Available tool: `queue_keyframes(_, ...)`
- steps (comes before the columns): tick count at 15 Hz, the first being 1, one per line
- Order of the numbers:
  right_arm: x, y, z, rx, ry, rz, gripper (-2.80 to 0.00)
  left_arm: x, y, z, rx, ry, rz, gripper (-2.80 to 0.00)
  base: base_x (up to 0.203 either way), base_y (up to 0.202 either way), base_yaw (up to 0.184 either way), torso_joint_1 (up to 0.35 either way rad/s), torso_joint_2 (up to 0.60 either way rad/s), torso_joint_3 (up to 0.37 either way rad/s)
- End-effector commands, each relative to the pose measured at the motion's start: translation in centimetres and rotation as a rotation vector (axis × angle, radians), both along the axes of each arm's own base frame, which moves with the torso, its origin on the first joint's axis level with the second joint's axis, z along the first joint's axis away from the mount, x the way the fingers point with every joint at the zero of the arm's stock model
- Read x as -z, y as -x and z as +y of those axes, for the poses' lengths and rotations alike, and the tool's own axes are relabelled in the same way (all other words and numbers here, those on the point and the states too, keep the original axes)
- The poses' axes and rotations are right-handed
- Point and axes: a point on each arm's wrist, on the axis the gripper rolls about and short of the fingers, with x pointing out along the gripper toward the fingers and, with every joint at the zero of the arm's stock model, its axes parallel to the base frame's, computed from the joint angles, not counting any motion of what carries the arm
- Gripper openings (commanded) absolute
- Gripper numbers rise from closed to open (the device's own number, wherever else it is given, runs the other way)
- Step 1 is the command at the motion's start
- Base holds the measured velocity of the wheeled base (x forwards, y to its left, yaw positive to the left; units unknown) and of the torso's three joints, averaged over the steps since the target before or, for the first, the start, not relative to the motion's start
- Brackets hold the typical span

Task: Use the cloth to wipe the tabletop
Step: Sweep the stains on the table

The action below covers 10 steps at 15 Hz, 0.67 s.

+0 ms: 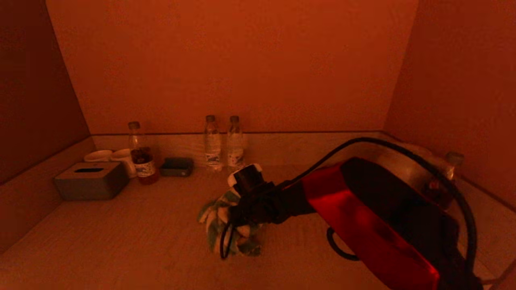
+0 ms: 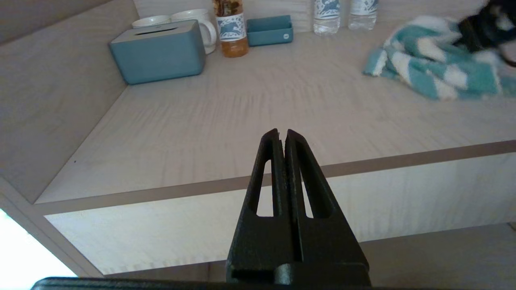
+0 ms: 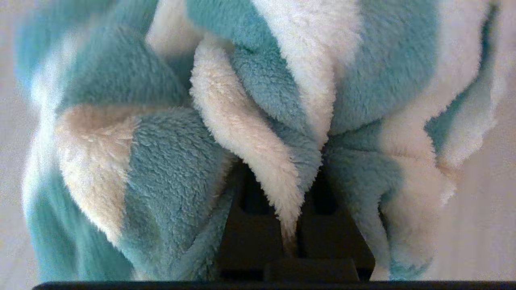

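R end effector [image 3: 292, 237] pinching bunched teal/white cloth [image 1: 225, 225] on table [image 1: 141, 237], mid-surface. L end effector [image 2: 282, 139] pressed together, off table's front edge. Beyond cloth: 2 water bottles [image 1: 222, 143], clear contents. Farther left: bottle w/ amber drink [image 1: 141, 155], tissue box [image 1: 92, 180], 2 mugs [image 1: 113, 157], contents not visible.

The right arm [image 1: 363, 217] has a glossy red shell, black joints and a looping black cable [image 1: 403, 153]; slotted black fingers [image 2: 274, 169].

Head view looks down on the counter [image 1: 121, 237]; left wrist views it low from beyond its front edge, sharing the cloth [image 2: 439, 68]; right wrist sits pressed against it.
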Motion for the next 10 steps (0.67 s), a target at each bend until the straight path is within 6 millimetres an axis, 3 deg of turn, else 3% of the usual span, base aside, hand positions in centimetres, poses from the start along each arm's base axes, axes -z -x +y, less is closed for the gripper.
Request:
queue_keyframes(1, -2.8, 2.1, -1.0, 0.002, -0.019, -0.019, -2.8, 0.0, 0.0, 0.0, 0.0, 0.0, 0.0, -2.8, 0.0, 0.0, 0.0, 0.0, 0.0, 0.0)
queue_keyframes(7, -2.8, 6.9, -5.3, 0.05, 0.03, -0.002, -2.8, 0.0, 0.0, 0.0, 0.0, 0.0, 0.0, -2.8, 0.0, 0.0, 0.0, 0.0, 0.0, 0.0)
queue_keyframes(10, -3.0, 7.4, -6.3, 0.087, 0.021, -0.016, -2.8, 0.0, 0.0, 0.0, 0.0, 0.0, 0.0, -2.8, 0.0, 0.0, 0.0, 0.0, 0.0, 0.0)
